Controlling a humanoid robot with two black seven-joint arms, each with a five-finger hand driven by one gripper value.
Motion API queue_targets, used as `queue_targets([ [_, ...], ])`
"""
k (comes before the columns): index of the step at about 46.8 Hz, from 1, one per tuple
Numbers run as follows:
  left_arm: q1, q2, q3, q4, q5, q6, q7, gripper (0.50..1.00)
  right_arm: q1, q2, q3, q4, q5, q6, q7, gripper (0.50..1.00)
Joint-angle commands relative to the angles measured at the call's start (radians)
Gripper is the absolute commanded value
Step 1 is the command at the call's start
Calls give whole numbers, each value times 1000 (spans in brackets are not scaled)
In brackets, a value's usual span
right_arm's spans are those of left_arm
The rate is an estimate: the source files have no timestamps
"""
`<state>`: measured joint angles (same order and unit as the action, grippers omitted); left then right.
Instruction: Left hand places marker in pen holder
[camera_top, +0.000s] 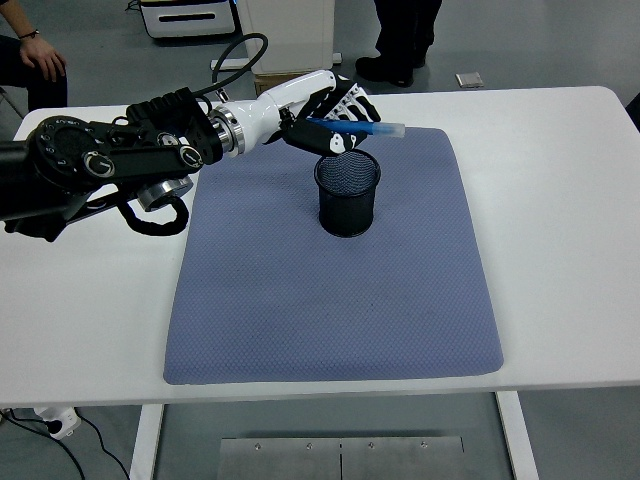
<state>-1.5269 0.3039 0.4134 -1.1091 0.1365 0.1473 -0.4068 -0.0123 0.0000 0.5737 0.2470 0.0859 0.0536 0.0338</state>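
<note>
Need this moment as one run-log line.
left hand: shut on marker | marker: near level, above pen holder, not in yet | holder: upright on blue mat | right hand: out of view

I see the mat (330, 290) lying on the table (560, 200), with the pen holder (347, 192) standing upright on its far half. My left hand (325, 118) is just behind and above the holder, the marker (356, 128) lying across it, pointing right.
</note>
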Motion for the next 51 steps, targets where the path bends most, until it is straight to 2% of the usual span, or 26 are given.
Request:
queue_targets([
  [1, 24, -5, -24, 11, -21, -2, 0, 500, 0, 0, 0, 0, 0, 0, 0, 1000],
  [25, 169, -40, -183, 44, -101, -2, -7, 500, 0, 0, 0, 0, 0, 0, 0, 1000],
  [42, 218, -80, -208, 54, -187, -3, -75, 500, 0, 0, 0, 0, 0, -1, 0, 1000],
  [51, 252, -94, -237, 55, -209, -2, -79, 500, 0, 0, 0, 0, 0, 0, 0, 1000],
])
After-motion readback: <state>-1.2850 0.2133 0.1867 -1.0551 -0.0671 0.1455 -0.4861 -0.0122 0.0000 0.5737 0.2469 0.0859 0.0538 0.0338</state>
